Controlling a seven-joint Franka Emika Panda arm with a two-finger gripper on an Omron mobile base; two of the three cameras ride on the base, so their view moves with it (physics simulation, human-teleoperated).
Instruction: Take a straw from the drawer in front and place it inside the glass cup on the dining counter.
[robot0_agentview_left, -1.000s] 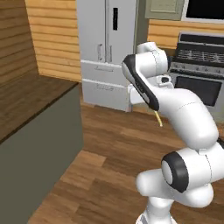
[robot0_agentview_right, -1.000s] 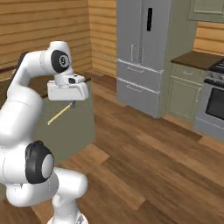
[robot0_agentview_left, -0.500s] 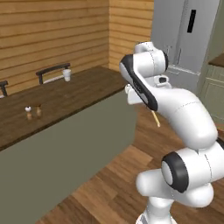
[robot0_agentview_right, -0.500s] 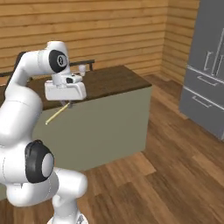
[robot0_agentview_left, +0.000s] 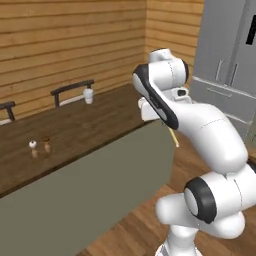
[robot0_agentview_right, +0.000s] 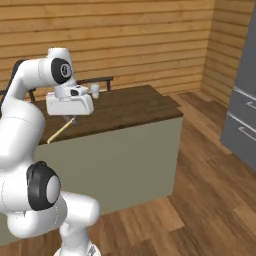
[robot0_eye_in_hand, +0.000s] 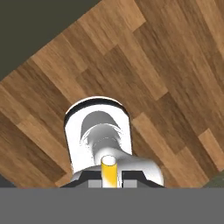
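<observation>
Straw (robot0_agentview_right: 60, 131) is riding pinched in the gripper (robot0_agentview_right: 70, 117) as the base is swinging round, bringing the dining counter (robot0_agentview_right: 130, 107) into full view with the glass cup (robot0_agentview_right: 94, 90) at its far edge, so delivery is nearing.

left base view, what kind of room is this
Most likely a home kitchen with a dining area: a long dining counter with chairs behind it, a glass cup on top, and a steel fridge against the wood-plank wall.
</observation>
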